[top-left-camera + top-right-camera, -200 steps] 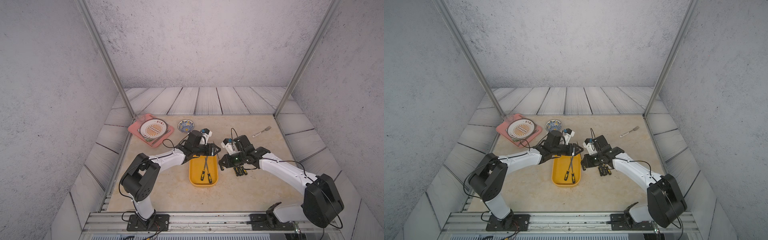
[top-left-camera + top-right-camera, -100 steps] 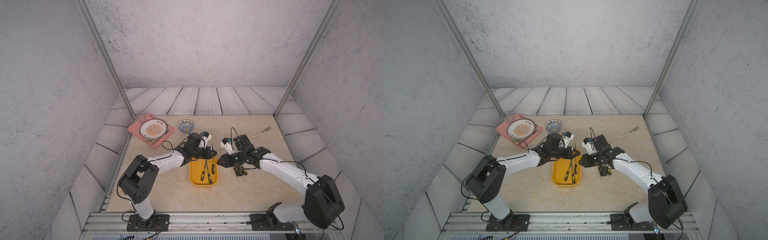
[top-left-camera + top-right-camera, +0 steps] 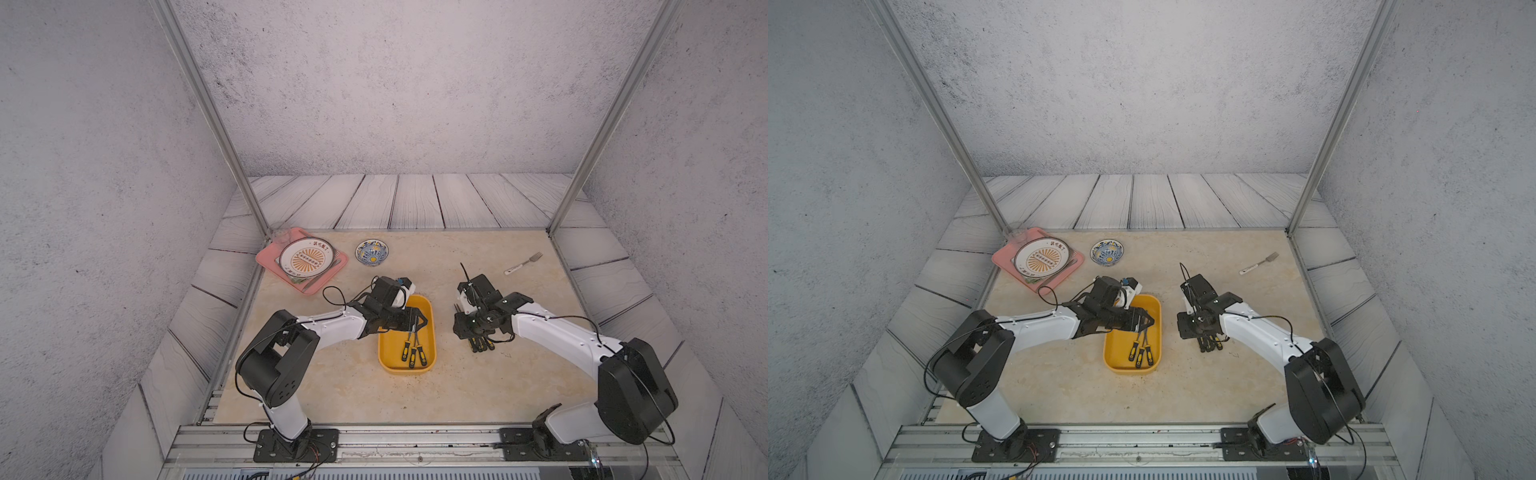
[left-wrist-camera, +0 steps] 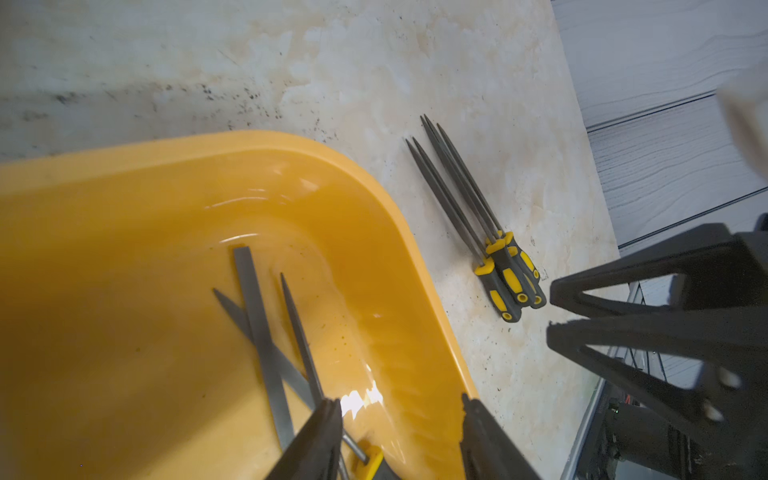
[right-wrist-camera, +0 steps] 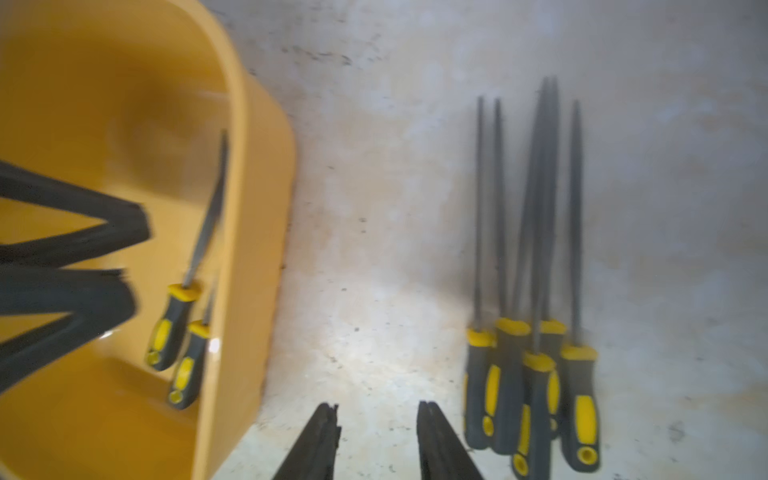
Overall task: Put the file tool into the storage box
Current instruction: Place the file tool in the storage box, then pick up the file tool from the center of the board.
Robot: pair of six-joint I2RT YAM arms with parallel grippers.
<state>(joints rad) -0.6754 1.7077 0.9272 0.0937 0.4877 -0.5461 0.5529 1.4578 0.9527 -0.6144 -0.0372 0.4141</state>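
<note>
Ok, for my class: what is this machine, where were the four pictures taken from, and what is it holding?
Two white robot arms stand at a table, each ending in a two-fingered gripper. Two pictures look down from above, nearly alike; two come from cameras on the wrists. The left gripper hangs open over the yellow storage box, where three files lie. The right gripper, open too, is near more files on the table. Neither holds anything. Farther back: a pink tray with a plate, a small bowl, a fork.
</note>
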